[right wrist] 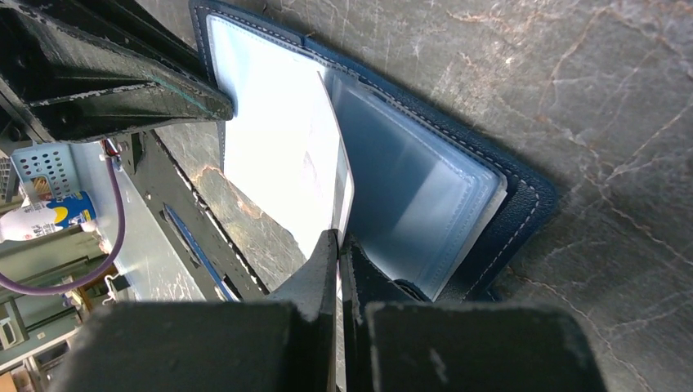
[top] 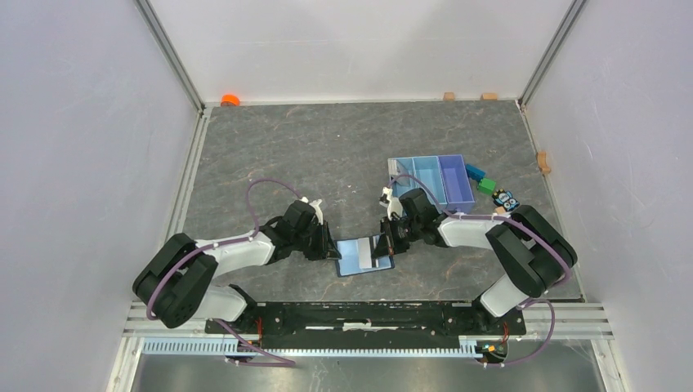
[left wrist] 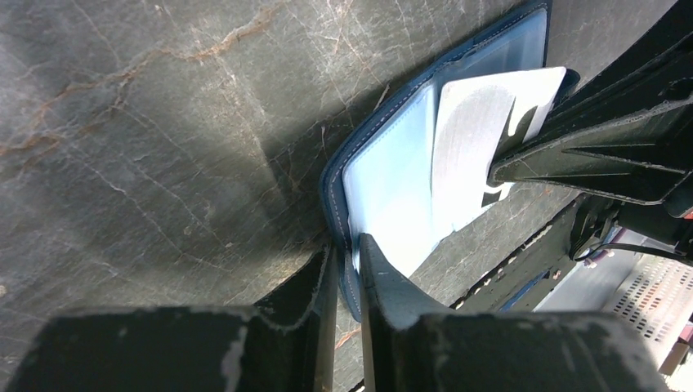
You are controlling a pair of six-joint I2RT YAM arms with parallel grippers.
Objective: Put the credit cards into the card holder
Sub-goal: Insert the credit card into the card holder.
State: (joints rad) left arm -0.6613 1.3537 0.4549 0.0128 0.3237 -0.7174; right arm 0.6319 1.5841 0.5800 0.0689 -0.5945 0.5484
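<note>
Grey-white card (left wrist: 478, 135) in right pincer (right wrist: 337, 245)

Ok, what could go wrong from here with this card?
The pale grey card, pinched at one edge by the right gripper, stands tilted over the open navy folding wallet; it might miss the pocket or buckle. The left gripper grips only the wallet's rim, so a push could tug it loose.

arms (top: 237, 251): white links, black joints | cables (top: 266, 181): purple loops | mount (top: 351, 314): black rail
</note>
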